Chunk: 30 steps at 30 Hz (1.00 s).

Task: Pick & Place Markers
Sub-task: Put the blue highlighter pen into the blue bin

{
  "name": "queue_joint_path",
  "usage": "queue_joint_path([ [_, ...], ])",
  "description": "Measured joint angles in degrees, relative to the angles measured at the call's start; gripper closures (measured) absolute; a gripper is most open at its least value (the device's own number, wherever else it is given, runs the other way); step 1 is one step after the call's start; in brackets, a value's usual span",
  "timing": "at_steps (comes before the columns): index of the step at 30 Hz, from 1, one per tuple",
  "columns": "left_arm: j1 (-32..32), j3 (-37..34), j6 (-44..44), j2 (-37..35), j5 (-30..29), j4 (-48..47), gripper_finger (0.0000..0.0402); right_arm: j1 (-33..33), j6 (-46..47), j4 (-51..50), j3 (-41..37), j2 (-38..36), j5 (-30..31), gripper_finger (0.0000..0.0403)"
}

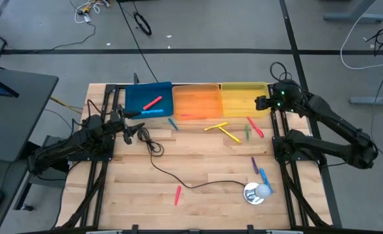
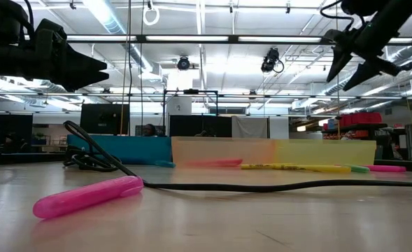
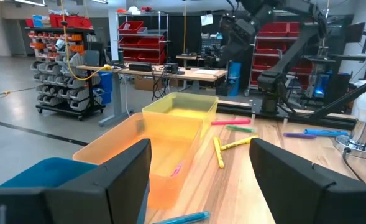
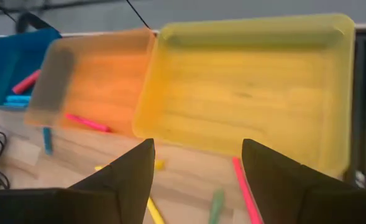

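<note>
Markers lie scattered on the wooden table: two yellow (image 1: 221, 130), a green (image 1: 247, 134), a red (image 1: 255, 127), a purple (image 1: 254, 164), a blue (image 1: 264, 177), a pink (image 1: 177, 194) and a teal one (image 1: 173, 123). A red marker (image 1: 152, 103) and a blue one (image 1: 153, 112) lie in the blue tray (image 1: 134, 97). A pink one (image 4: 86, 122) lies in the orange tray (image 1: 198, 94). My right gripper (image 1: 261, 103) hangs open, tilted down, above the right end of the yellow tray (image 1: 243, 88). My left gripper (image 1: 127, 127) waits open and level at the table's left, near the blue tray.
A thin black cable (image 1: 178, 182) runs from a coil by my left gripper across the table to a round silver-white object (image 1: 256, 192) near the front right. The three trays stand side by side along the far edge. Bare wood lies in the table's middle and near left.
</note>
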Motion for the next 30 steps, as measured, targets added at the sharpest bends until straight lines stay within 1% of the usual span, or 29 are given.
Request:
queue_joint_path([
  [4, 0.0, 0.0, 0.0, 0.0, 0.0, 0.0, 0.0122, 0.0, 1.8, -6.7, 4.5, 2.9, -1.0, 0.0158],
  [7, 0.0, 0.0, 0.0, 0.0, 0.0, 0.0, 0.0122, 0.1, 4.4, -11.1, 6.8, 4.8, -3.9, 0.0158],
  [14, 0.0, 0.0, 0.0, 0.0, 0.0, 0.0, 0.0122, 3.4, 11.0, -16.9, 8.3, 8.4, -9.9, 0.0158],
  [19, 0.0, 0.0, 0.0, 0.0, 0.0, 0.0, 0.0122, 9.3, 15.2, -17.5, 8.3, 11.5, -12.4, 0.0158],
  [24, 0.0, 0.0, 0.0, 0.0, 0.0, 0.0, 0.0122, 16.3, 19.6, -17.5, 8.3, 14.2, -12.6, 0.0158],
  [30, 0.0, 0.0, 0.0, 0.0, 0.0, 0.0, 0.0122, 24.4, 25.3, -17.8, 8.3, 16.0, -14.5, 0.0158],
])
